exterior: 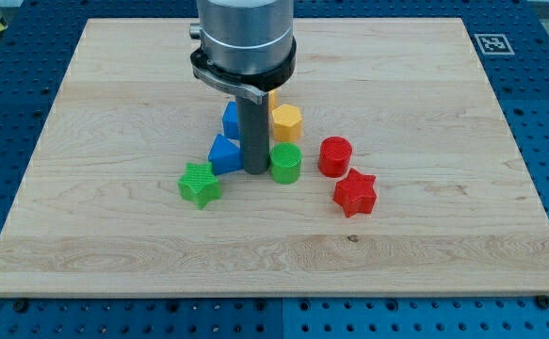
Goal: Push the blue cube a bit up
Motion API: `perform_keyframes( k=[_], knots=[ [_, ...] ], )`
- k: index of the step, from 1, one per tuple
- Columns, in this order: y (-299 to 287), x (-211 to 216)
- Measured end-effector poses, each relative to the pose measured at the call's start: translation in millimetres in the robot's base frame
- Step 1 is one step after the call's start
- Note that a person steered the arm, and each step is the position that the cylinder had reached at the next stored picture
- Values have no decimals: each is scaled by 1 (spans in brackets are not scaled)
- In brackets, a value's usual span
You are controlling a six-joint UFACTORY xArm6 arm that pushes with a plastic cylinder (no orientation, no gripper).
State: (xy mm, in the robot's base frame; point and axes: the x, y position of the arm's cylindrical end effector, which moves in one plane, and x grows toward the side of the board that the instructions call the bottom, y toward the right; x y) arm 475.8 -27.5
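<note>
The blue cube (230, 119) sits near the middle of the wooden board (114, 113), partly hidden behind my dark rod. My tip (255, 170) rests on the board just below and right of the cube, between a blue triangular block (223, 153) on its left and a green cylinder (285, 163) on its right. A yellow hexagonal block (286, 121) lies right of the rod, at the cube's height. The arm's grey body hides what lies directly above the cube.
A green star (200, 184) lies at the lower left of the cluster. A red cylinder (334, 156) and a red star (355, 193) lie to the right. A small yellow piece (272, 97) peeks out beside the rod's mount.
</note>
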Motion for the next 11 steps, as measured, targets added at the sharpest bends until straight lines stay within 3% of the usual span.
perform_keyframes(
  k=[7, 11],
  knots=[
    [0, -65],
    [-1, -81]
  ],
)
